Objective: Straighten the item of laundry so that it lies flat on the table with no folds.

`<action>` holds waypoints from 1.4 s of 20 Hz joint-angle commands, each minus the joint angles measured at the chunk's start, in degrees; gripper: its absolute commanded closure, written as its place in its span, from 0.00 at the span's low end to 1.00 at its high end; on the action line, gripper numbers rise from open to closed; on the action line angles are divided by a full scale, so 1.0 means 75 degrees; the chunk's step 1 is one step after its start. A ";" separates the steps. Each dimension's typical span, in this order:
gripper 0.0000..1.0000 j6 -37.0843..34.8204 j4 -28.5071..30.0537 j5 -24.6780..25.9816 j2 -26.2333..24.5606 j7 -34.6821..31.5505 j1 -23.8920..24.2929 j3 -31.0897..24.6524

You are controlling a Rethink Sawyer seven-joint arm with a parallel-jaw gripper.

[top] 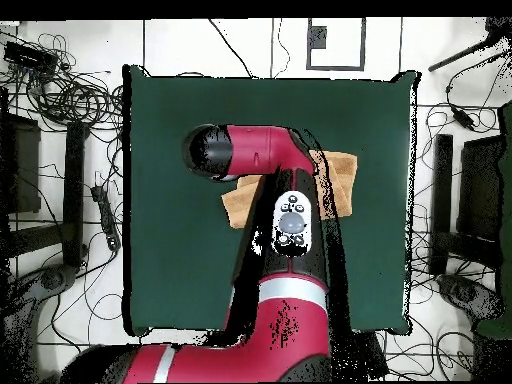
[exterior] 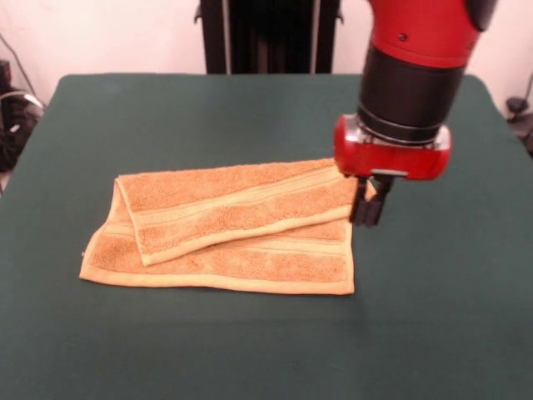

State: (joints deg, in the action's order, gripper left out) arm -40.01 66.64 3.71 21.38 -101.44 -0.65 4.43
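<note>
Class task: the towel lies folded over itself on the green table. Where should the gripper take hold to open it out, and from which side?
Judging by the front view, grip the towel's folded-over top layer at its right-hand corner, beside the gripper. Come down from above: that flap lies loose and skewed across the lower layer, so lifting its free corner should peel it back.

Tangled black cables (top: 70, 95) sprawl over the pale floor (top: 200, 45) beside the table. Dark equipment (top: 22, 150) stands along one side, and a black stand (top: 470, 200) along the other.
</note>
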 commanded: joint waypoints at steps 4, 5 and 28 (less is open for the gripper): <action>1.00 -0.0849 0.0782 -0.0368 -0.0148 -0.0915 0.0002 -0.0577; 1.00 -0.0985 0.0935 -0.0387 -0.0010 -0.0879 0.0014 -0.0571; 1.00 0.0588 0.2072 -0.0280 0.0302 -0.1380 -0.0196 -0.0675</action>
State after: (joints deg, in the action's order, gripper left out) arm -41.06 75.61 3.24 28.14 -101.44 -0.77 4.25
